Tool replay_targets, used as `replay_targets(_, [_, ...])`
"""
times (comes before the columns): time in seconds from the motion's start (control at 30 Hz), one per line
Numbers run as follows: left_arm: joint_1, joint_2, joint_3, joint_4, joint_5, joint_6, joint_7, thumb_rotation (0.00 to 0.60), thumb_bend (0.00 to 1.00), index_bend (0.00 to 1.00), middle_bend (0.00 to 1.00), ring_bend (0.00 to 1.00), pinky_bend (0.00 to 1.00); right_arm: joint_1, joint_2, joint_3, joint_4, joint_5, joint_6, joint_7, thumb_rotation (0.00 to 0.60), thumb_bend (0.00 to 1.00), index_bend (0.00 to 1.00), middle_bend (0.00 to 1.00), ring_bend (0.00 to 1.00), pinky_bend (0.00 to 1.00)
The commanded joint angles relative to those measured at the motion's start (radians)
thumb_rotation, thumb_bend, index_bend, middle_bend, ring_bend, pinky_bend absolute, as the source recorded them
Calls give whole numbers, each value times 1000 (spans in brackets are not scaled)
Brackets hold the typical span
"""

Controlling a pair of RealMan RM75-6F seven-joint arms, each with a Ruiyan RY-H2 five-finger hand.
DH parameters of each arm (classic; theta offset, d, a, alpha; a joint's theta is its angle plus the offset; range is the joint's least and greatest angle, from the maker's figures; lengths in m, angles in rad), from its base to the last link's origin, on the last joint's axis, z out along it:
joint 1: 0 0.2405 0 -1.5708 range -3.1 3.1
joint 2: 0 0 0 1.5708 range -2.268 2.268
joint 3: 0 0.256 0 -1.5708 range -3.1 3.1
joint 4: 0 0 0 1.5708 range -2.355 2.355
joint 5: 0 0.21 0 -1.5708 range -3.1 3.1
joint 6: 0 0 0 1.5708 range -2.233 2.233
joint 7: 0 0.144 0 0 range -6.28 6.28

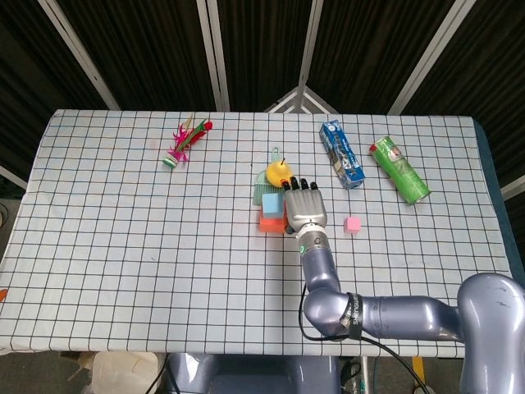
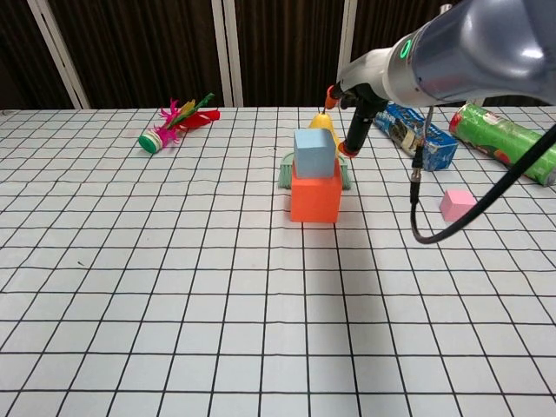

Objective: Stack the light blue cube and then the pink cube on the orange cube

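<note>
Light blue cube [image 2: 314, 152] seated on the orange cube [image 2: 315, 197]; small pink cube [image 2: 457, 205] left apart on the checked tablecloth [image 2: 174, 287].

The right hand [image 1: 304, 208] is seen just right of the stack, fingers extended and holding nothing. The left hand is shown in neither view. Behind the stack a green brush [image 2: 285, 174] and a yellow toy [image 1: 277, 171] are found; further right a blue carton [image 1: 340, 154] and a green can [image 1: 399, 169] are laid, and at the far left a feathered shuttlecock [image 1: 183, 141].
</note>
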Motion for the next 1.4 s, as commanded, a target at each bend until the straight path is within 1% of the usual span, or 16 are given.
replay_targets(0.03, [0, 0, 1, 0, 1, 1, -1, 600, 156, 121, 0, 0, 0, -10, 50, -4, -50, 37, 22, -27, 600, 519, 0, 57, 25, 92])
replay_targets(0.1, [0, 0, 2, 1, 1, 0, 1, 600, 156, 125, 0, 0, 0, -21, 72, -11, -72, 31, 34, -23, 600, 509, 0, 57, 25, 92])
replay_targets(0.2, [0, 0, 3, -1, 1, -3, 5, 600, 156, 134, 0, 0, 0, -51, 107, -42, -111, -1, 46, -10, 600, 455, 0, 57, 24, 92])
replay_targets(0.47, [1, -5, 4, -11, 2, 4, 26, 600, 157, 134, 0, 0, 0, -140, 186, -114, -171, -89, 15, 64, 600, 314, 0, 57, 24, 92])
replay_targets(0.63, [2, -7, 4, -17, 3, 8, 39, 600, 156, 134, 0, 0, 0, -183, 209, -152, -180, -136, -20, 114, 600, 288, 0, 57, 24, 92])
replay_targets(0.73, [2, -8, 5, -19, 5, 10, 45, 600, 156, 134, 0, 0, 0, -203, 206, -177, -167, -182, -46, 144, 600, 288, 14, 57, 24, 92])
replay_targets(0.83, [4, -9, 5, -20, 2, 13, 50, 600, 156, 134, 0, 0, 0, -226, 200, -201, -136, -220, -91, 186, 600, 287, 124, 57, 25, 92])
replay_targets(0.87, [5, -9, 4, -20, 1, 14, 51, 600, 156, 134, 0, 0, 0, -232, 196, -203, -124, -228, -102, 202, 600, 287, 144, 58, 24, 92])
replay_targets(0.97, [6, -10, 3, -21, -3, 15, 54, 600, 156, 134, 0, 0, 0, -244, 183, -221, -74, -244, -143, 232, 600, 286, 168, 58, 24, 92])
replay_targets(1.2, [6, -13, 1, -24, -13, 12, 70, 600, 156, 135, 0, 0, 0, -240, 157, -244, 25, -243, -215, 250, 600, 287, 228, 58, 24, 92])
replay_targets(1.4, [3, -18, -4, -28, -29, 6, 89, 600, 156, 137, 0, 0, 0, -232, 154, -256, 69, -237, -253, 260, 600, 286, 245, 58, 24, 92])
